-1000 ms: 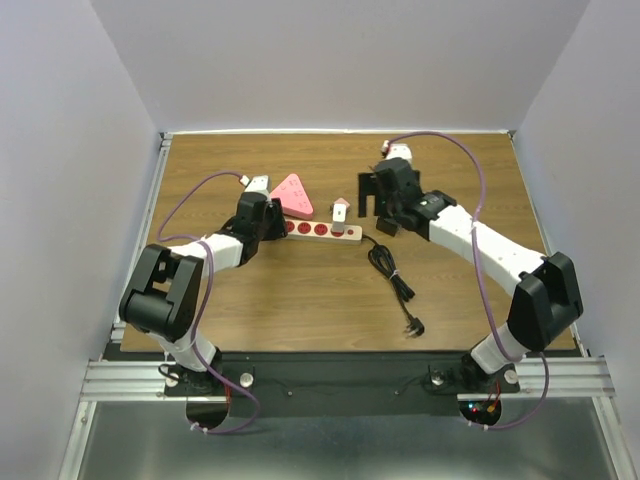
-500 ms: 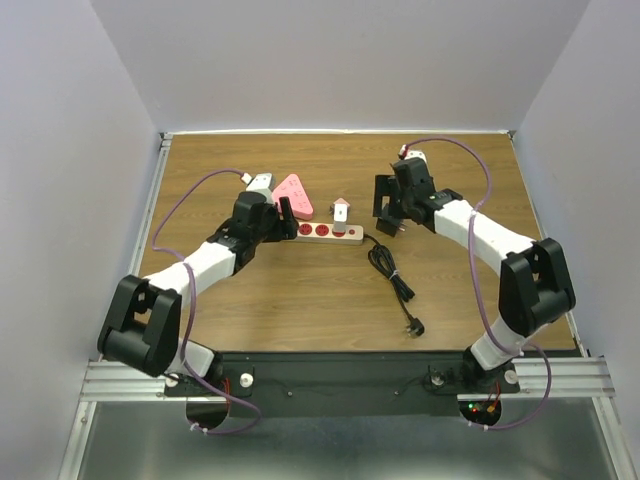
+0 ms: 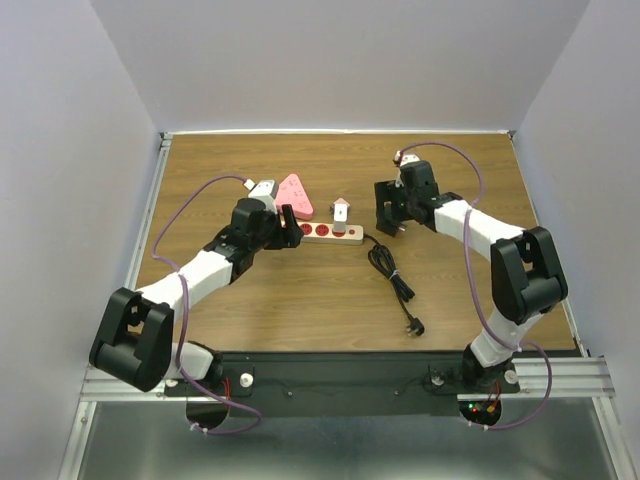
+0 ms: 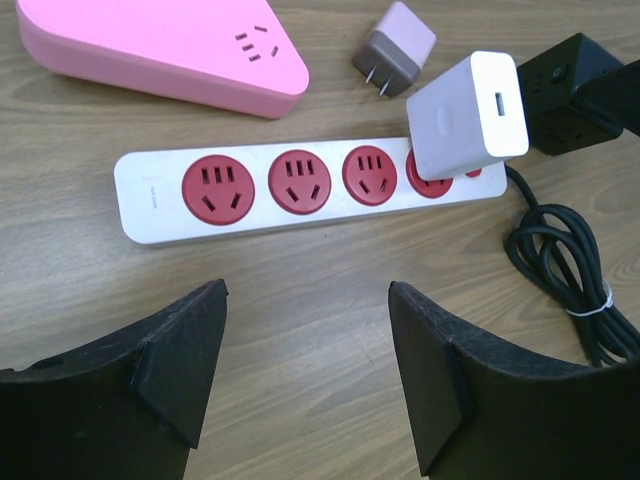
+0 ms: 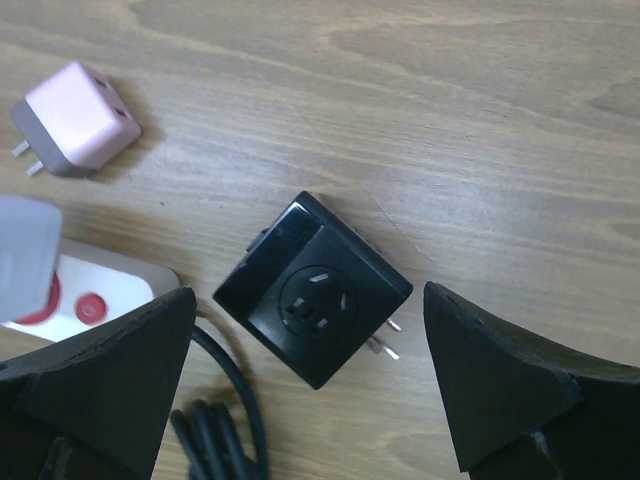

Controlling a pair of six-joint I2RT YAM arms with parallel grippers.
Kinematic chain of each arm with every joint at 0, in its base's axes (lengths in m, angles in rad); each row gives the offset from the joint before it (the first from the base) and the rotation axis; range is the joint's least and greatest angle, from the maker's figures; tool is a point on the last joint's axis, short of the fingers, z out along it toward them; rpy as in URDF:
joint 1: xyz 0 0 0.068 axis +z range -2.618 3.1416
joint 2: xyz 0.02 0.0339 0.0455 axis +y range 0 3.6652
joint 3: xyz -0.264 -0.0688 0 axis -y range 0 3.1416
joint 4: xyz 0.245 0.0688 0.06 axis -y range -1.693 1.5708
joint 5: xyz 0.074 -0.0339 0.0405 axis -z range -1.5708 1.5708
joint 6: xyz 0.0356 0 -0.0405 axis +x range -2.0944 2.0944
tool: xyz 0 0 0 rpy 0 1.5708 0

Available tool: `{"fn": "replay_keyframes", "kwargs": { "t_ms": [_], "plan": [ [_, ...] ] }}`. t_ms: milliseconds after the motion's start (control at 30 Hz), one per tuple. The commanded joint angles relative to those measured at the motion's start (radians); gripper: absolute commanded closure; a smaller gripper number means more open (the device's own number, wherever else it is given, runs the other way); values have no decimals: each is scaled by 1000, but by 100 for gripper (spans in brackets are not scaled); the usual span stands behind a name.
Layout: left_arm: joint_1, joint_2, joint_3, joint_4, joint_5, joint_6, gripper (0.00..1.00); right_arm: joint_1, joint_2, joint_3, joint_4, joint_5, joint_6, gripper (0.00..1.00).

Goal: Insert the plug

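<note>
Both spread wide: left claw [image 4: 307,335], right claw [image 5: 309,295]; the right wrist view shows prongs on the black adapter [image 5: 325,285].

left gripper [image 4: 307,290] has bare wood between its fingers and an open run ahead to the power strip [image 4: 160,215]. three sockets are uncovered, but the white charger [image 4: 468,113] sits on the fourth. pink triangle [image 4: 160,50] and small pink adapter [image 4: 393,48] crowd just beyond. right gripper [image 5: 307,292] straddles the black cube adapter [image 5: 315,290], with the coiled cord [image 5: 225,400] by its left finger.

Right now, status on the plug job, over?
Open, empty: left fingers, right fingers. On power strip end socket: white charger. Loose below right fingers: black cube adapter.
</note>
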Motion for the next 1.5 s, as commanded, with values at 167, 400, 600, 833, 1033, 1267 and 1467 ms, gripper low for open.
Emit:
{"fn": "replay_keyframes", "kwargs": {
  "t_ms": [167, 400, 600, 833, 1033, 1267, 1467],
  "plan": [
    [-16, -44, -8, 4, 24, 3, 23, -68, -18, -35, 85, -247, -232, 0],
    [-22, -47, -11, 3, 23, 3, 24, -71, 17, -30, 111, -312, -311, 0],
    [-27, -45, -12, -5, 21, 3, 25, -71, 39, -18, 116, -376, -357, 0],
    [-29, -44, -9, -13, 20, 5, 26, -74, 57, -30, 111, -440, -375, 0],
    [-30, -45, -8, -16, 18, 3, 26, -74, 66, -44, 101, -450, -380, 2],
    [-30, -59, -6, -22, 23, 3, 26, -74, 105, -10, 47, -490, -380, 5],
    [-32, -70, -8, -22, 20, 2, 26, -76, 100, -12, 36, -484, -381, 9]
  ]
}}
